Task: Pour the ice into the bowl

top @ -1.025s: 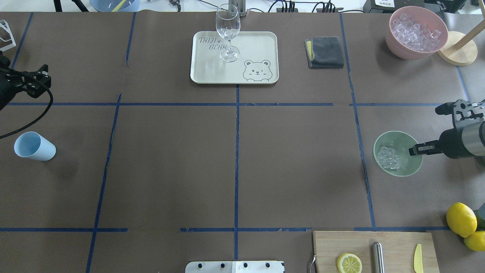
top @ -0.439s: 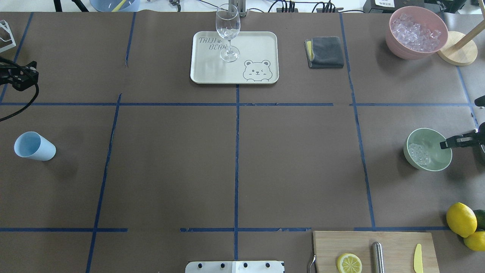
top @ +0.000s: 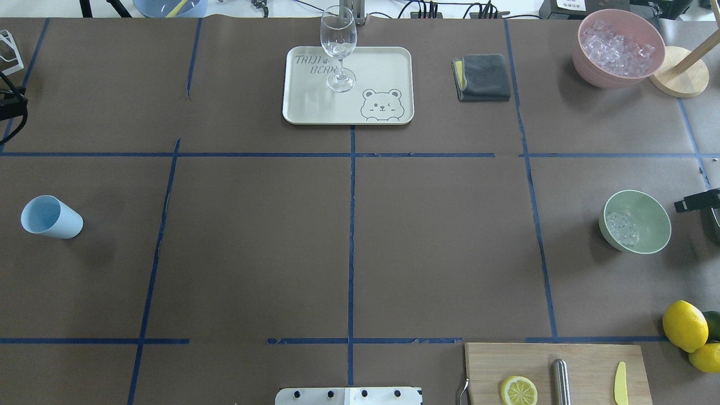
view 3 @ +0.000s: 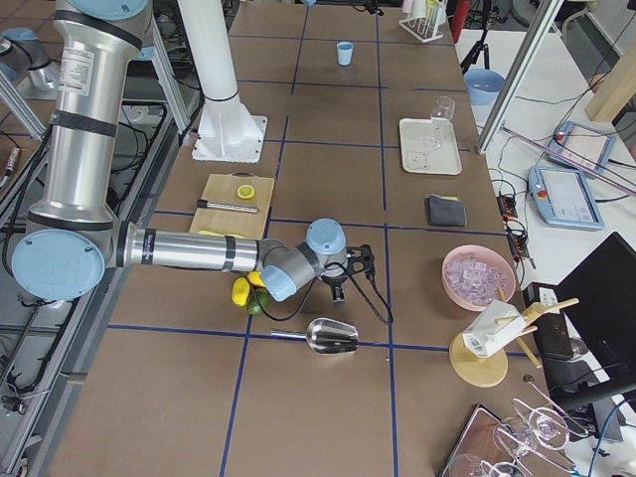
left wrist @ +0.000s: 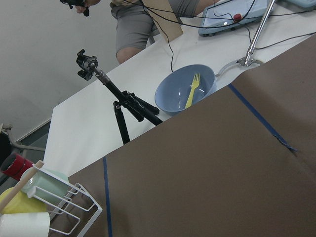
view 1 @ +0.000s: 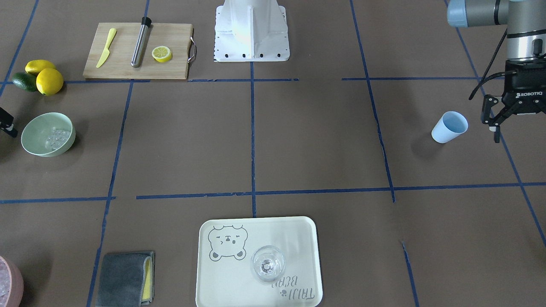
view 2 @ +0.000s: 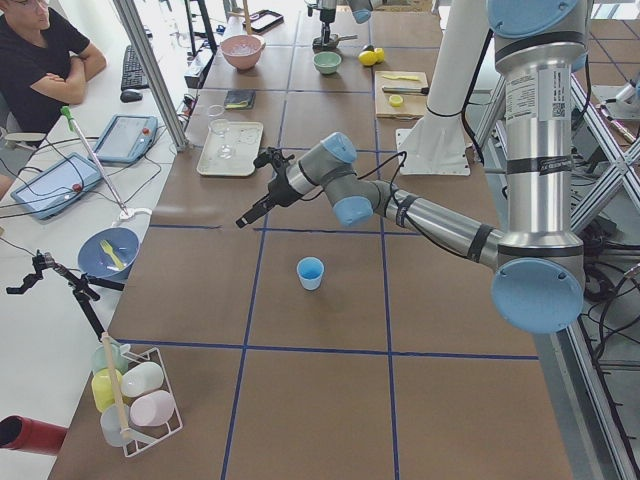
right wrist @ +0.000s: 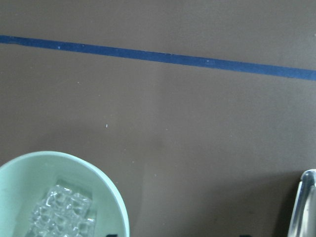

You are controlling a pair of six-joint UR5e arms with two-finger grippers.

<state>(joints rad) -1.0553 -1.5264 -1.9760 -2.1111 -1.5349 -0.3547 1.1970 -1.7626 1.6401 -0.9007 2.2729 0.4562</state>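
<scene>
The pale mint-green bowl (top: 647, 216) stands upright at the table's right side, with a small heap of clear ice (top: 621, 228) lying in it. It also shows in the front view (view 1: 38, 143) and the right wrist view (right wrist: 19, 173), ice (right wrist: 61, 215) inside. My right gripper (view 3: 346, 276) is just right of the bowl, apart from it. One finger (top: 696, 201) shows at the overhead view's edge. It holds nothing, and its tips stand wide apart. My left gripper (view 1: 497, 123) is open and empty, hanging beside a light-blue cup (view 1: 448, 127).
A pink bowl (top: 585, 59) full of ice stands at the far right, beside a wooden stand (top: 678, 73). A metal scoop (view 3: 333, 338) lies right of the mint bowl. Also here are lemons (top: 684, 325), a cutting board (top: 554, 371), a grey cloth (top: 484, 77), and a tray (top: 382, 67) with a wine glass (top: 338, 48).
The mint bowl slid to the right with my right gripper, which then drew back off it toward the table's edge. My left gripper withdrew left, to the edge of the overhead view.
</scene>
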